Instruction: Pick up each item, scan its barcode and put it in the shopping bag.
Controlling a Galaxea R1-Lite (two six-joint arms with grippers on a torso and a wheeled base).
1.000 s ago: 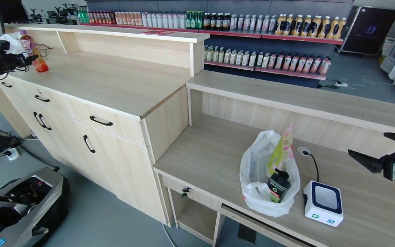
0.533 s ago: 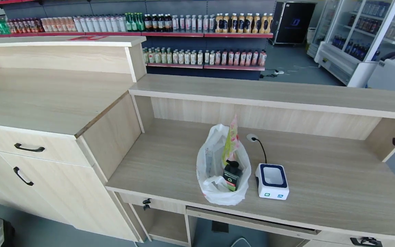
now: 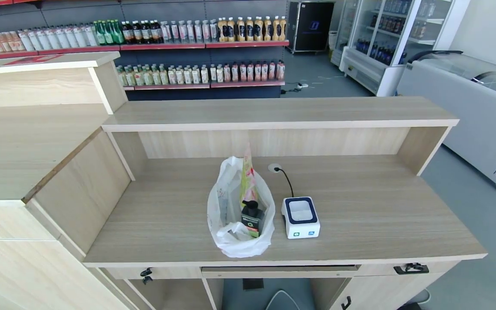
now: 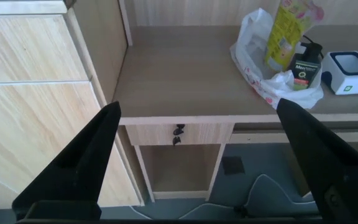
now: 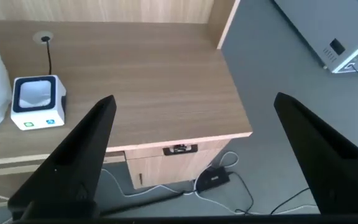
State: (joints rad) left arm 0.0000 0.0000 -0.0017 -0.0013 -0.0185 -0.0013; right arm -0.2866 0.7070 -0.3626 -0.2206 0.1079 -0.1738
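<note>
Shopping bag (image 3: 224,206) is sitting on the desk (image 3: 381,215), white plastic, mouth open to the top. I count 2 items inside. A green and pink pouch (image 3: 247,183) stands upright and pokes well above the rim. A black pump bottle (image 3: 252,218) is tucked in front of it.

Just beside the bag, on the robot's right, sits the white barcode scanner (image 3: 300,217), its dark-framed window facing up. I can't tell whether bag and scanner touch. A black cable (image 3: 286,183) runs from the back of the scanner to a round grommet (image 3: 274,167) in the desk top.

Left claw (image 4: 197,106): both fingers spread wide, nothing between them. It hangs on the near side of the desk, well apart from the bag.

Right claw (image 5: 194,98): also spread wide and empty. It's off the near edge toward the desk's right end, with the scanner well apart from it.

Behind the desk I see a raised ledge (image 3: 274,112), then store shelves (image 3: 205,44) lined with rows of bottles. A white chest freezer (image 3: 467,112) stands off to the right.
</note>
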